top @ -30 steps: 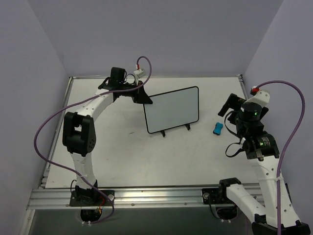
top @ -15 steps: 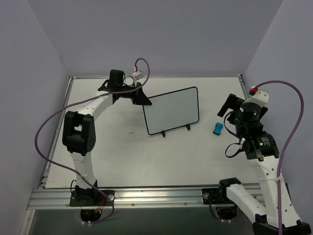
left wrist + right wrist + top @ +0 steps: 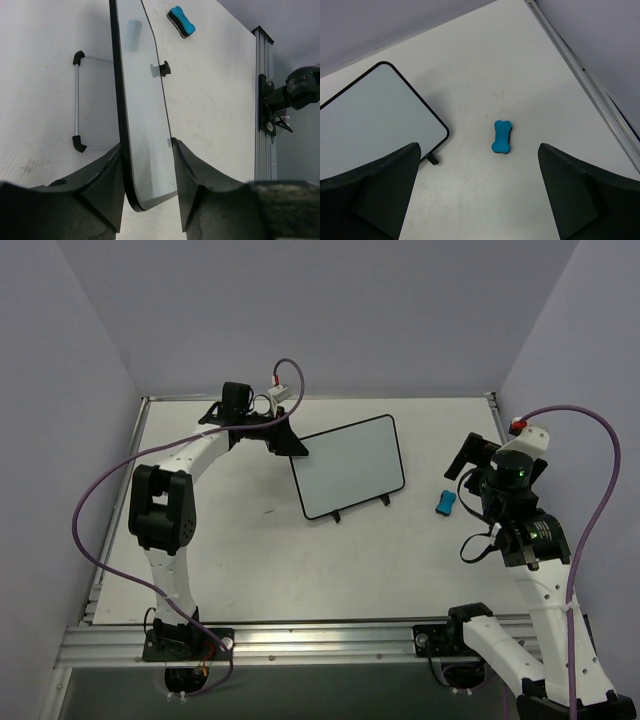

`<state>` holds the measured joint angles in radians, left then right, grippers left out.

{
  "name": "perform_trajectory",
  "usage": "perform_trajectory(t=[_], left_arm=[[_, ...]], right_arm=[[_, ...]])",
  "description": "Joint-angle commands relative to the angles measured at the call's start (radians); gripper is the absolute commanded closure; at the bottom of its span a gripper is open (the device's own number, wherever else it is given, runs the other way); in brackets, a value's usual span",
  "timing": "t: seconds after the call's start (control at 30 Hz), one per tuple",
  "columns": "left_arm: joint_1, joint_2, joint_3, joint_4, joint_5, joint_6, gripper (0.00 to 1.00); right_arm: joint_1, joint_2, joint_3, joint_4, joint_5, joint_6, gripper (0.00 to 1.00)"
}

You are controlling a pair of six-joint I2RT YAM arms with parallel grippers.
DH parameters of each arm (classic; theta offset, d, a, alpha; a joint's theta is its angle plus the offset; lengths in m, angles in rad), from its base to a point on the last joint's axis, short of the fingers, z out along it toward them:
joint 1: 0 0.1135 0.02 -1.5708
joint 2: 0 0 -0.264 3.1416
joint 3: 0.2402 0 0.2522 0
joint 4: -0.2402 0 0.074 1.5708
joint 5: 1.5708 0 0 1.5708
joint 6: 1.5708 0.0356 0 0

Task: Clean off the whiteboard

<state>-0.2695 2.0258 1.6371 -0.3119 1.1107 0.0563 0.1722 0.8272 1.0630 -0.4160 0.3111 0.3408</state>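
Observation:
The whiteboard (image 3: pixel 348 468) stands on its small black feet in the middle of the table, its face blank. My left gripper (image 3: pixel 293 445) is at its upper left corner. In the left wrist view the board's rounded corner (image 3: pixel 142 125) sits between the parted jaws of the left gripper (image 3: pixel 147 145), rim against the left finger, so it is open. A blue bone-shaped eraser (image 3: pixel 445 503) lies on the table right of the board. My right gripper (image 3: pixel 478 147) hangs wide open above the eraser (image 3: pixel 502 137), nothing between its fingers; the board (image 3: pixel 370 120) shows at its left.
A wire stand bar (image 3: pixel 76 102) props the board from behind. An aluminium rail (image 3: pixel 300 640) runs along the near edge and another (image 3: pixel 585 75) along the table's right side. Purple walls close in the left, back and right.
The left gripper's jaws have parted from the board's corner. The board has shifted slightly to the left. The right arm and the eraser have not moved.

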Motion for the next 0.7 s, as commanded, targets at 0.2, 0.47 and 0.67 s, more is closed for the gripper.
perform_trajectory(t=[0.2, 0.47, 0.67], left_arm=[[-0.007, -0.024, 0.03, 0.017, -0.037, 0.031, 0.35], [0.003, -0.018, 0.027, -0.01, -0.101, 0.054, 0.29], [0.004, -0.035, 0.026, -0.03, -0.138, 0.066, 0.25]], right_arm=[[0.01, -0.007, -0.014, 0.029, 0.01, -0.017, 0.0], [0.013, -0.019, -0.02, 0.033, 0.003, -0.023, 0.0], [0.016, -0.02, -0.024, 0.042, -0.007, -0.025, 0.0]])
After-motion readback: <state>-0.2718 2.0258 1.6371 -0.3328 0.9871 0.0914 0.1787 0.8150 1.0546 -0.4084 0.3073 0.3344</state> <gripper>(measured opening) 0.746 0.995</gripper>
